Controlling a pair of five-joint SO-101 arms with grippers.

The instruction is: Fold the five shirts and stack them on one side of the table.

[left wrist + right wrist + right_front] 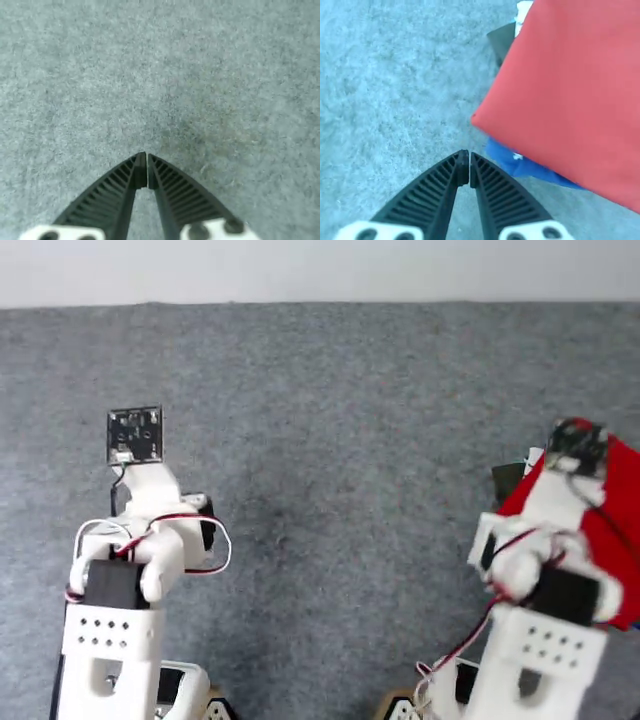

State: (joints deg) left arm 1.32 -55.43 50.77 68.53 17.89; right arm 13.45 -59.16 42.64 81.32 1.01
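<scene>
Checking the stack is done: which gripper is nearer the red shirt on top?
Right. The right gripper is shut just beside a corner of the red shirt; the left gripper is shut over the grey table, far across from it.

1 grey table (350, 440) is carrying 2 arms, the left arm (130, 580) and the right arm (545, 570). Each arm is bearing 1 gripper, making 2: the left gripper (146, 172) and the right gripper (469, 170). Each gripper is showing 2 black ribbed fingers (120, 190), 4 in all. 1 stack (620, 490) of folded clothes is lying by the right arm. 4 layers are showing in it: 1 red shirt (570, 90) on top, 1 blue shirt (520, 160) under it, and 1 dark cloth (502, 40) and 1 white cloth (524, 9) peeking out at the edge. Whether a 5th is lying there cannot be told.
</scene>
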